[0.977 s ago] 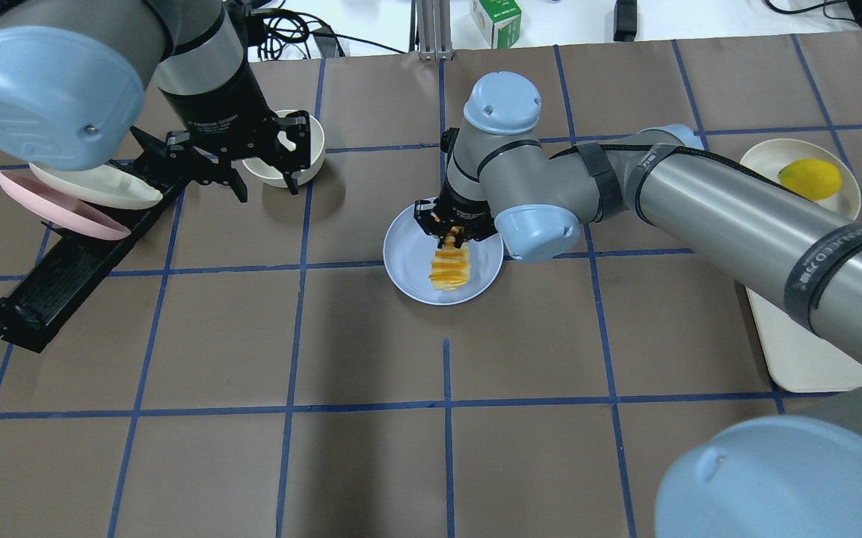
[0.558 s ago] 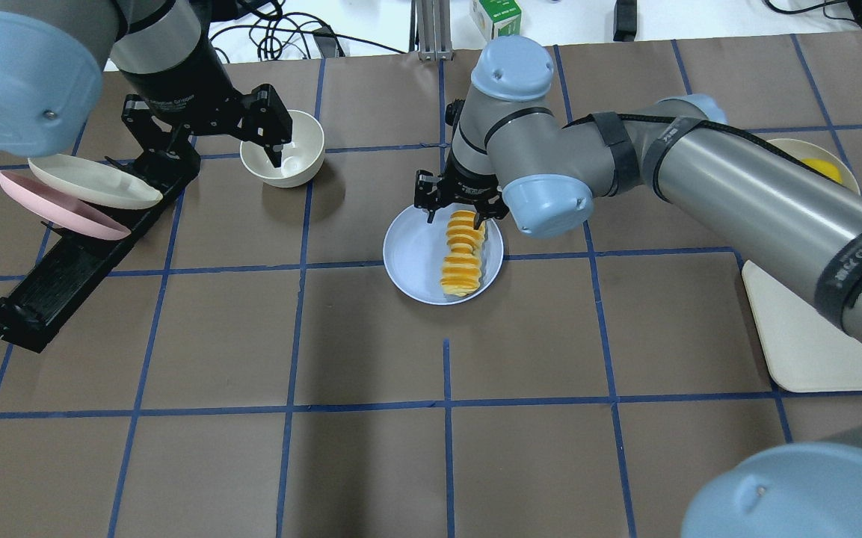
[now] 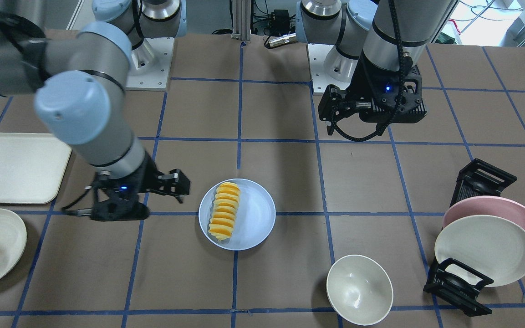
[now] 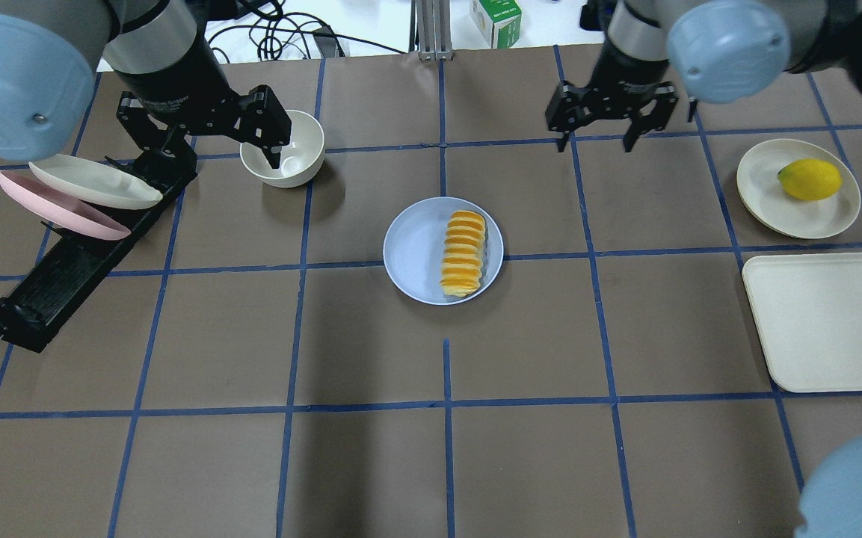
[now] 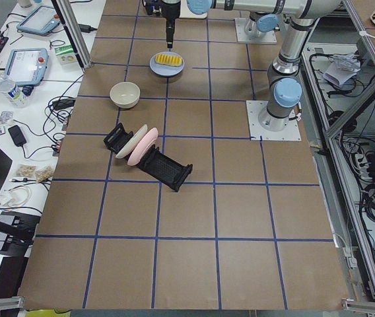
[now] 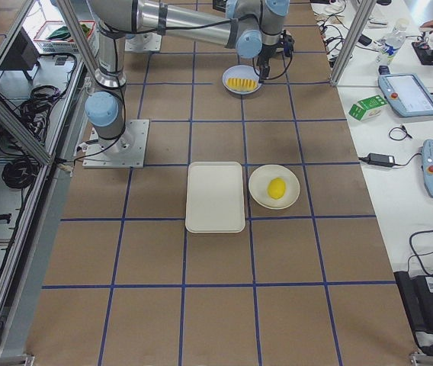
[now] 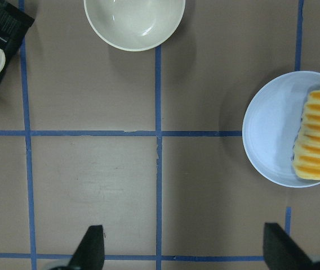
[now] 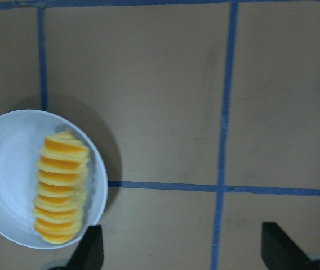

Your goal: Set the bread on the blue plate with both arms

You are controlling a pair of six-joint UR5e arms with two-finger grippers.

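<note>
We saw the left arm reach down from the overhead view's upper left, wrist vertical. The left gripper point(image 4: 202, 138) hung above the table near the white bowl point(image 4: 282, 153), fingers spread wide and holding nothing. The right arm came in from the upper right, also pointing straight down. The right gripper point(image 4: 597, 138) hovered over bare table on the far side of the blue plate point(image 4: 416, 250), well apart from it, its fingers likewise wide and empty.

The bread point(image 4: 463, 252) lay flat on the blue plate near the table's middle, lengthwise along the half toward the robot's right, and neither gripper touched it.

We counted two arms, one loaf and one blue plate. There was also one bowl and one black rack point(image 4: 64, 276) holding two tilted plates: a cream plate point(image 4: 94, 183) and a pink plate point(image 4: 57, 205). On the robot's right stood one more cream dish point(image 4: 771, 187), carrying a single yellow fruit point(image 4: 810, 179), and one cream tray point(image 4: 827, 321) just beside it.
</note>
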